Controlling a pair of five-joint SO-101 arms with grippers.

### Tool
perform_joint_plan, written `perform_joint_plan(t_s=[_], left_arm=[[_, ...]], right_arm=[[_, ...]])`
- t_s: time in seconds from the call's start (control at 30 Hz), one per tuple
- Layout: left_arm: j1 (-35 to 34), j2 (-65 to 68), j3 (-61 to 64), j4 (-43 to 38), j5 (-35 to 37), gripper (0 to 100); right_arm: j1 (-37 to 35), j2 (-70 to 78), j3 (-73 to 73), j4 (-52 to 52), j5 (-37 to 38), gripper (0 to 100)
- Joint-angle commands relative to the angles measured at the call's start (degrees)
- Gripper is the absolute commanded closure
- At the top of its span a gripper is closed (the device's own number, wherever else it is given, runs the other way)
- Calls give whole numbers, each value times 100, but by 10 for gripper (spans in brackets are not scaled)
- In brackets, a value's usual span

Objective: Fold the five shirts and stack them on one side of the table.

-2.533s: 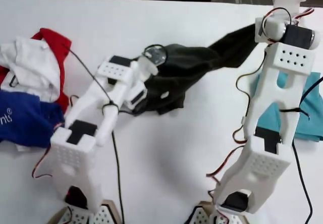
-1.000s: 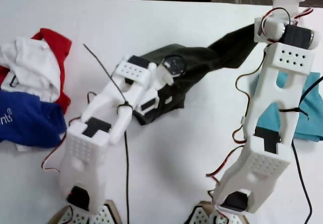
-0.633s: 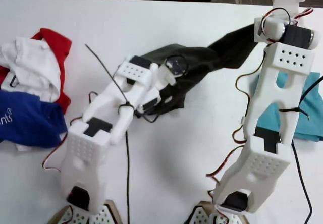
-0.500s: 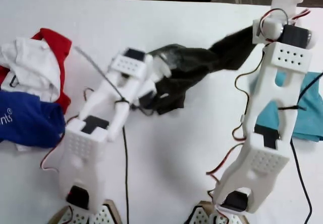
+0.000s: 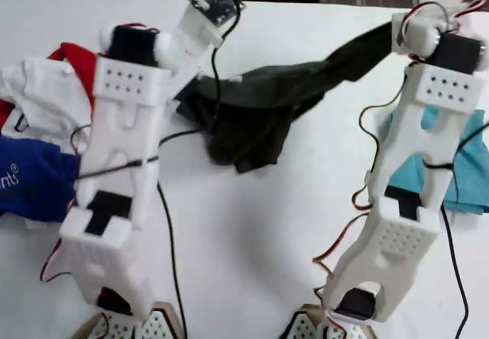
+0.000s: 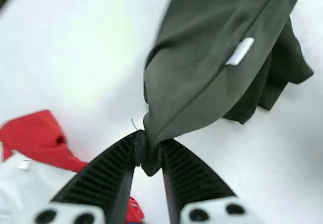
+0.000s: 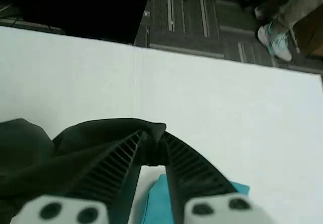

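Note:
A dark green shirt (image 5: pixel 267 106) hangs stretched between both arms above the middle of the table. My left gripper (image 6: pixel 148 153) is shut on one bunched end of the dark shirt (image 6: pixel 212 67), raised near the far left. My right gripper (image 7: pixel 150 151) is shut on the other end of the dark shirt (image 7: pixel 45 153) at the far right. The left arm (image 5: pixel 122 148) and the right arm (image 5: pixel 420 163) reach up the table. A teal shirt (image 5: pixel 474 171) lies folded under the right arm. Red (image 5: pixel 80 60), white (image 5: pixel 46 98) and blue (image 5: pixel 34 182) shirts lie heaped at the left edge.
The white table (image 5: pixel 252 263) is bare in the near middle. Its far edge (image 7: pixel 202 57) borders a dark carpeted floor. Black cables (image 5: pixel 172 232) trail from both arms across the table.
The left arm has lifted and swung toward the far left with its end of the dark shirt, pulling the cloth taut. The right arm has stayed at the far right.

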Motion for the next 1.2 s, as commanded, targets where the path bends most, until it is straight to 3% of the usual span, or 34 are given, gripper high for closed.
perform_joint_plan(t_s=[0.0, 0.4, 0.6, 0.97, 1.17], left_arm=[[-70, -1240, -295, 97, 26, 975], [-1160, -3253, 585, 88, 0, 975], [-1160, -3613, 1121, 18, -9, 975], [-782, -2910, 4382, -976, 0, 975], [-404, -2101, 5604, -1635, 0, 975]], right_arm=[[-189, -1024, -826, 426, 264, 978], [-277, -2457, -1547, 505, 1055, 978], [-286, -2607, -1486, 611, 958, 978], [-444, -892, -1477, 1411, 941, 978], [-470, 602, -1099, 1420, 492, 978]])
